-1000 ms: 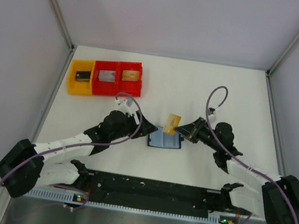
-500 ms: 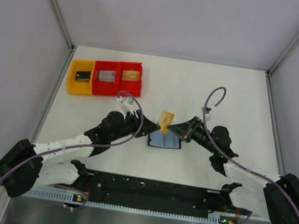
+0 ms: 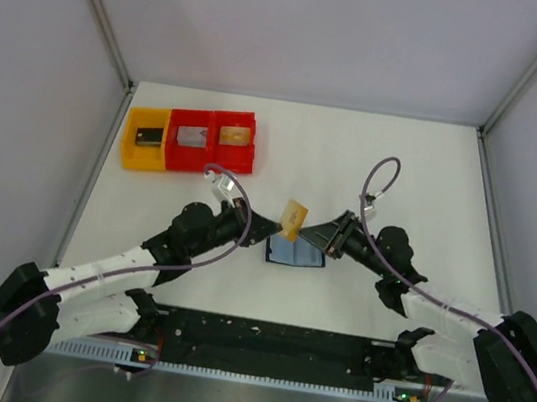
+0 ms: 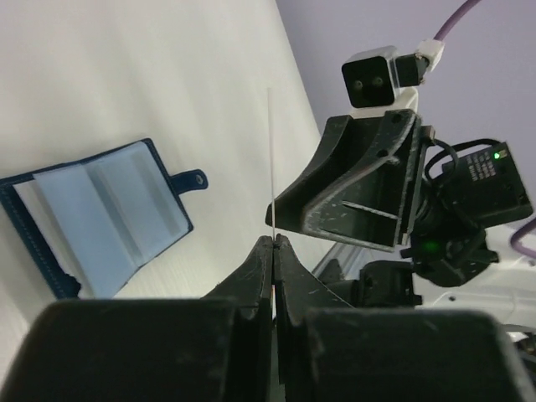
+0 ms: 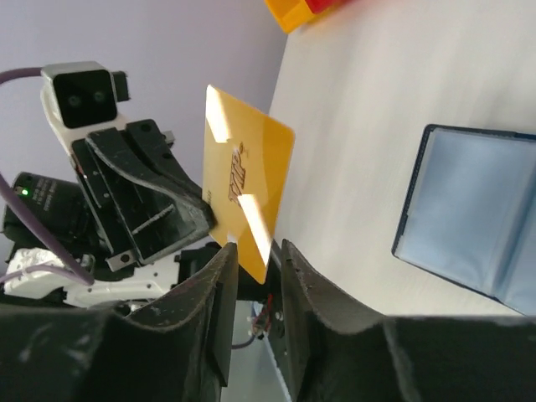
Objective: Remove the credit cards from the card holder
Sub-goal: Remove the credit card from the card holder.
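The card holder (image 3: 296,254) lies open on the white table, its light blue inner faces up; it also shows in the left wrist view (image 4: 100,213) and the right wrist view (image 5: 477,226). A yellow credit card (image 3: 294,215) hangs in the air above its left end. My left gripper (image 3: 275,225) is shut on the card's lower edge; its own camera sees the card edge-on as a thin line (image 4: 271,159) rising from the jaws (image 4: 274,239). My right gripper (image 3: 309,235) faces it, open, its fingers standing apart on either side of the card's corner (image 5: 247,197) without pinching it.
A yellow bin (image 3: 145,139) and two red bins (image 3: 215,138) stand in a row at the back left, each with something small inside. The arms' dark base rail (image 3: 268,341) runs along the near edge. Grey walls enclose the table.
The card shifted left and up from the right gripper toward the left one. The left gripper closed on it, and the right gripper's jaws parted.
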### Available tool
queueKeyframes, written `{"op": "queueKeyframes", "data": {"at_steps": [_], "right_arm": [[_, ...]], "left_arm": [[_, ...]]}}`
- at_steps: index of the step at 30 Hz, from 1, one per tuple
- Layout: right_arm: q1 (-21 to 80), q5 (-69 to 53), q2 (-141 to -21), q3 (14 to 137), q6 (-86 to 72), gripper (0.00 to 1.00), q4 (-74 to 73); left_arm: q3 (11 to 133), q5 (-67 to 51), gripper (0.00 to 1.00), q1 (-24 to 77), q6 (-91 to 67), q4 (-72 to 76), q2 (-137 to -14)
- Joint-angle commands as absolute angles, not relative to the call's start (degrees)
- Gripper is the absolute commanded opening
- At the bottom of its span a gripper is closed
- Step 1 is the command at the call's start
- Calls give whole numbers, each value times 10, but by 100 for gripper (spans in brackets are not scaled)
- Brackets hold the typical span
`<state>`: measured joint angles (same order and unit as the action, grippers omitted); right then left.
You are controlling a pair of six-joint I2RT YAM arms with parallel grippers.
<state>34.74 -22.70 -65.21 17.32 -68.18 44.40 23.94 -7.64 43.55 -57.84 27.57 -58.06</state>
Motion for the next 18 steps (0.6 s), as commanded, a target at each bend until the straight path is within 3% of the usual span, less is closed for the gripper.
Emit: {"op": "queueKeyframes", "data": {"at_steps": [1, 10, 18], "right_arm": [[340, -273, -614, 215, -572, 37, 348], [332, -326, -526, 387, -187, 75, -29], [332, -437, -537, 500, -5, 75, -169]], "left_arm": [[238, -65, 0, 434, -479, 214, -531], [351, -199, 0, 434, -194, -56, -490], [423, -332, 0, 435, -63, -133, -485]]}}
